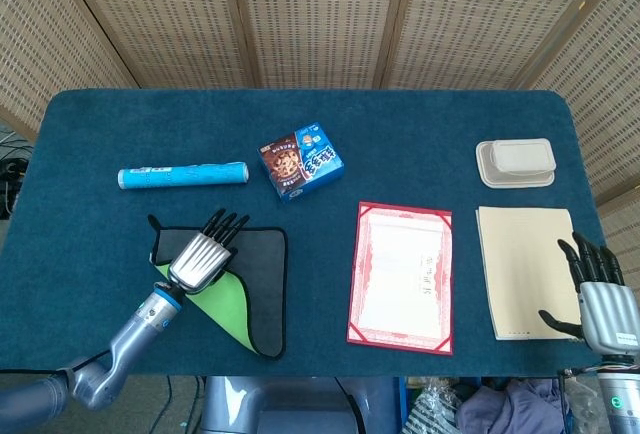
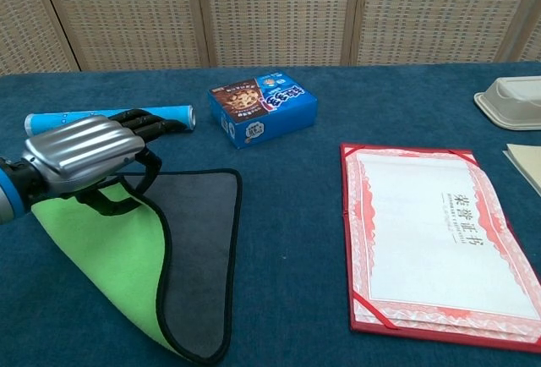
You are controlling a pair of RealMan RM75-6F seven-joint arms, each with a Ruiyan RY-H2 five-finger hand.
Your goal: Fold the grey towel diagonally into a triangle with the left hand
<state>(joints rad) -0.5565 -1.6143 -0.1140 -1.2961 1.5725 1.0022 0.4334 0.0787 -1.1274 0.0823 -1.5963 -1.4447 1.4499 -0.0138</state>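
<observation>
Grey towel (image 1: 262, 264) on the near left part of the blue bench (image 1: 100, 124), partly folded over, green underside (image 1: 225, 299) facing up. Held by the left hand (image 1: 203, 257) at 1 lifted corner, near the middle of the towel. Fingers (image 2: 156, 122) stretched out toward 1 o'clock, thumb tucked under the black edge; looks like a pinch, though the exact grip is hidden by the back of the hand.

Far right corner of the towel (image 1: 281, 233) at about 2 to 3 o'clock from the hand, close by. Probably the spot for the lifted corner to land. Fold line running from 10 o'clock to 4 o'clock.

Right hand (image 1: 598, 294) well apart at the far right edge, fingers spread, holding nothing.

Left wrist cut off in the chest view. Pinched corner itself hidden.
</observation>
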